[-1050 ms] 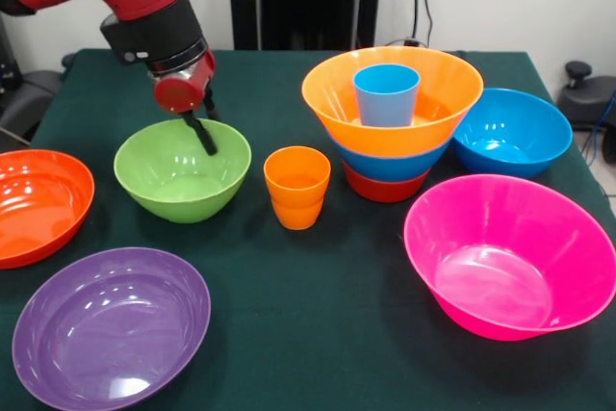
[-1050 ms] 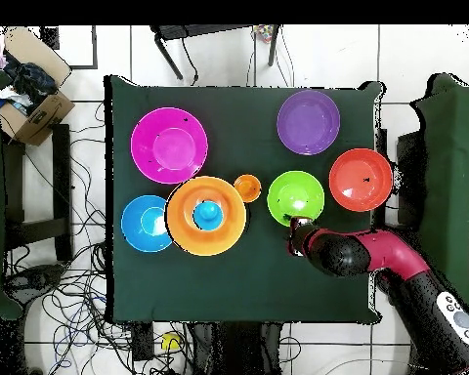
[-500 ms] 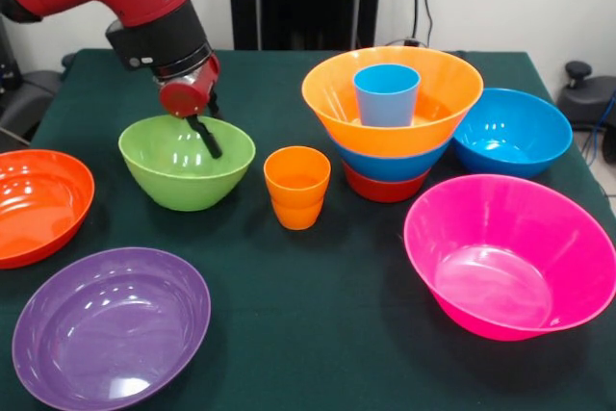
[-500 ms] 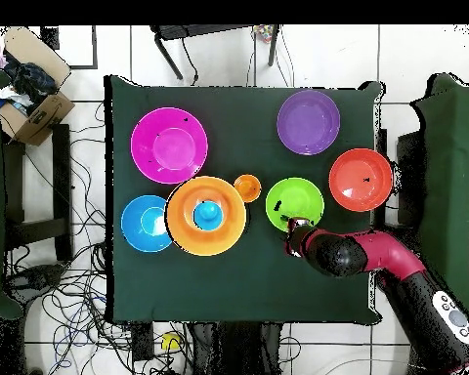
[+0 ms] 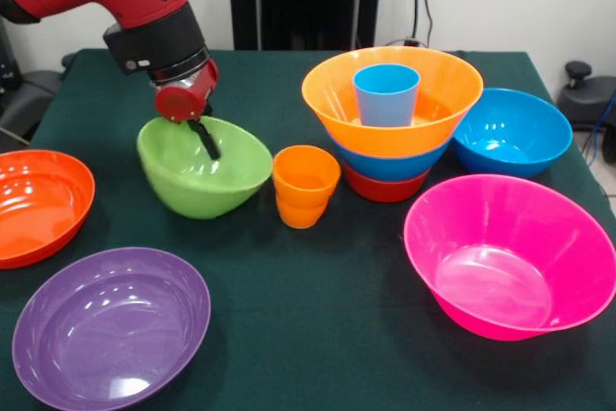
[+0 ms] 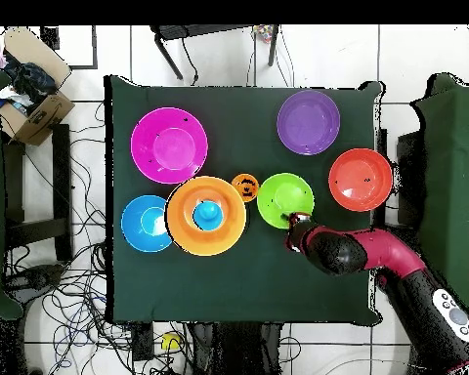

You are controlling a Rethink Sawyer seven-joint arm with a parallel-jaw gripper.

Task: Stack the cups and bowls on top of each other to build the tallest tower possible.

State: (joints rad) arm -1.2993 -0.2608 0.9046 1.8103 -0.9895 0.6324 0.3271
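My gripper (image 5: pixel 204 138) is shut on the far rim of the lime green bowl (image 5: pixel 207 178), with one black finger inside it. The bowl is tilted and its right edge touches the stacked orange cups (image 5: pixel 306 186), which lean to the right. To their right stands the tower (image 5: pixel 433 103): a red-orange bowl at the bottom, a blue bowl, then an orange bowl holding the light blue cup (image 5: pixel 387 93). In the overhead view the gripper (image 6: pixel 299 217) sits at the green bowl's (image 6: pixel 282 198) lower right rim, beside the orange cups (image 6: pixel 244 187) and the tower (image 6: pixel 206 215).
Loose bowls lie around: a blue one (image 5: pixel 510 132) right of the tower, a large pink one (image 5: pixel 510 257) at front right, a purple one (image 5: pixel 111 324) at front left, and a red-orange one (image 5: pixel 38 204) at the left edge.
The gripper has shifted the green bowl slightly to the right in the front view, tilting it. The bowl now presses on the orange cups, which have tipped and shifted slightly.
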